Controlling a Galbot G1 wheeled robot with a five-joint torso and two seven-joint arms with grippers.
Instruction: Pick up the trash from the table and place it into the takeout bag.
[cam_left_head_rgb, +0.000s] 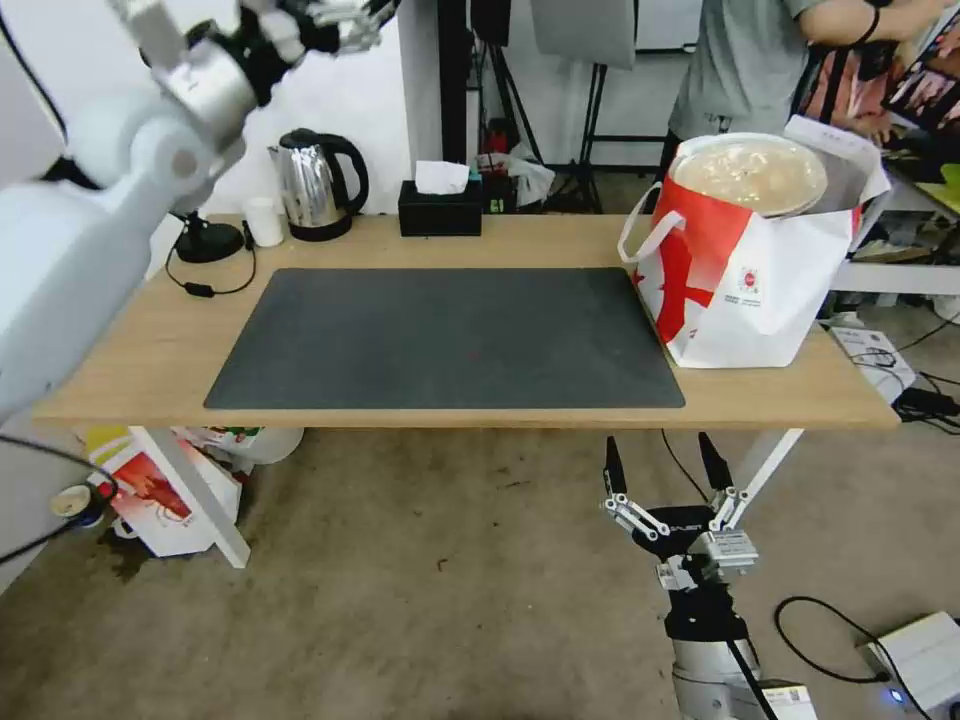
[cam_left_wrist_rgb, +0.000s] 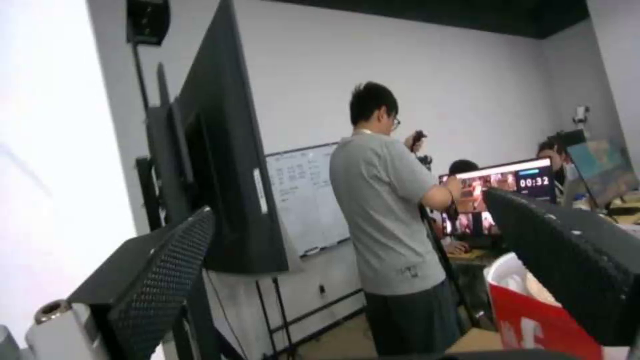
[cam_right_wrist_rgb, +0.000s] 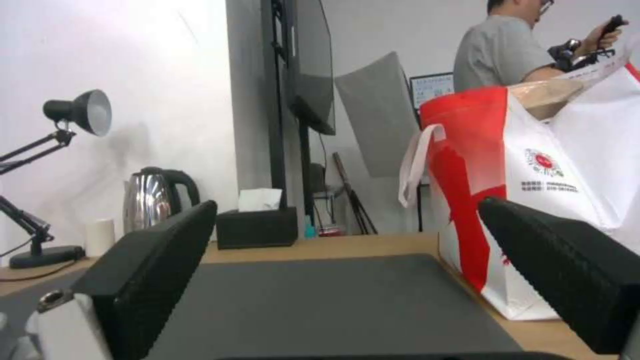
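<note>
While the right gripper (cam_left_head_rgb: 667, 468) is held in front of the long light-wood table (cam_left_head_rgb: 150, 355), a little above the height of its top, its black fingers (cam_right_wrist_rgb: 157, 267) are spread wide with nothing between them. The left gripper (cam_left_wrist_rgb: 360, 280) is raised high above the table's far left corner, its jaws likewise apart and empty. The large red-and-white takeout bag (cam_left_head_rgb: 745, 275) with white strap handles stands at the table's right end, beside the dark grey mat (cam_left_head_rgb: 445, 340). A tan lidded round bowl (cam_left_head_rgb: 750, 172) sits tilted in the bag's open mouth
</note>
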